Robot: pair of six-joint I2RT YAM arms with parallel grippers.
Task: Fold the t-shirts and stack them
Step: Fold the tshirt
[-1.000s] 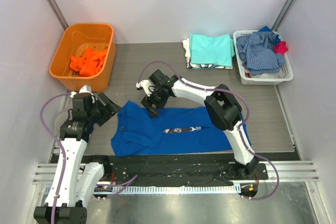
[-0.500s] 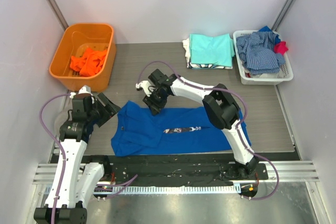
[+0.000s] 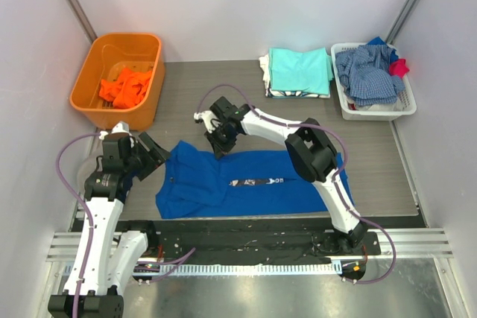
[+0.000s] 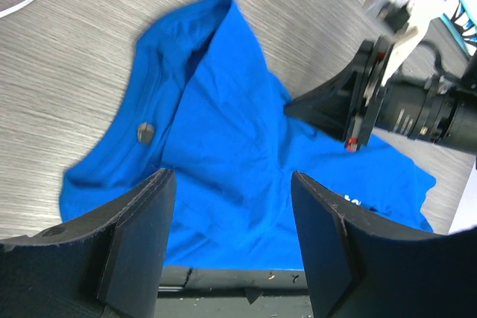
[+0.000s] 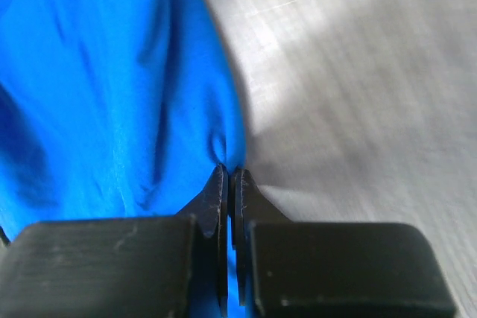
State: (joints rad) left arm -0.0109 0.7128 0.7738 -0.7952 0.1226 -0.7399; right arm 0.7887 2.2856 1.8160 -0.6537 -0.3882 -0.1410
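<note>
A royal blue t-shirt (image 3: 246, 182) with a small white chest print lies spread across the near middle of the table. My right gripper (image 3: 218, 147) is shut on the shirt's far edge (image 5: 223, 135), pinching a fold of blue cloth between its fingertips. My left gripper (image 3: 155, 156) stands open just left of the shirt's left end, its fingers (image 4: 134, 243) apart with nothing between them and the blue cloth (image 4: 216, 147) below. A folded aqua t-shirt (image 3: 299, 71) tops a small stack at the back. An orange t-shirt (image 3: 125, 87) lies crumpled in the orange bin.
An orange bin (image 3: 100, 53) stands at the back left. A white basket (image 3: 373, 113) at the back right holds a blue-and-white checked garment (image 3: 367, 72) and a small red cloth (image 3: 399, 66). White walls close in both sides.
My right gripper has closed on the shirt's far edge and drawn it slightly back. The shirt has shifted a little leftward. The left arm has stayed where it was.
</note>
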